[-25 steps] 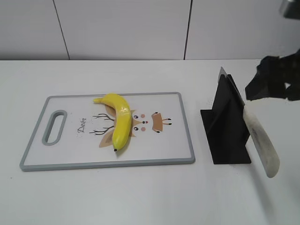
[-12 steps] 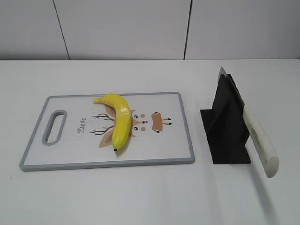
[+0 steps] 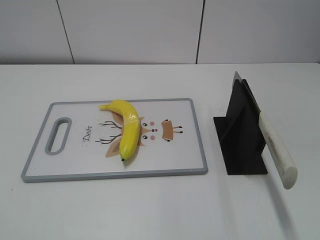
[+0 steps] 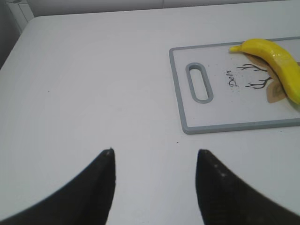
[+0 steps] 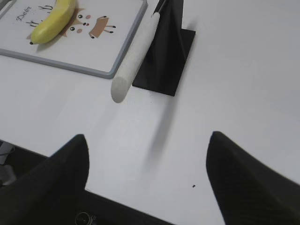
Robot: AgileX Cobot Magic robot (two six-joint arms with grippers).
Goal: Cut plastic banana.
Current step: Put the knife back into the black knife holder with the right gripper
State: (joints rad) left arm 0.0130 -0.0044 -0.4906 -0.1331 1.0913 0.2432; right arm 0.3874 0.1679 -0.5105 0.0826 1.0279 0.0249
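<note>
The plastic banana [image 3: 126, 129] is bright yellow with a black tip and a shiny seam band. It lies whole on a white cutting board [image 3: 75, 160] with a grey rim; it also shows in the left wrist view [image 4: 276, 63] and the right wrist view [image 5: 52, 22]. A knife with a white handle [image 3: 277, 150] rests in a black stand [image 3: 242, 135], handle pointing toward the front; the handle [image 5: 136, 58] shows in the right wrist view. My left gripper [image 4: 154, 152] is open and empty over bare table left of the board. My right gripper [image 5: 147, 136] is open and empty, in front of the knife. Neither gripper shows in the exterior view.
The cutting board has a handle slot [image 3: 58, 135] at its left end and a deer drawing [image 3: 160, 131] in the middle. A white panelled wall [image 3: 150, 30] runs behind the white table. The table's front edge [image 5: 122, 206] shows in the right wrist view.
One second ago my right gripper was at the far right beside the knife stand; it has since left the exterior view. The banana, board and knife have not moved.
</note>
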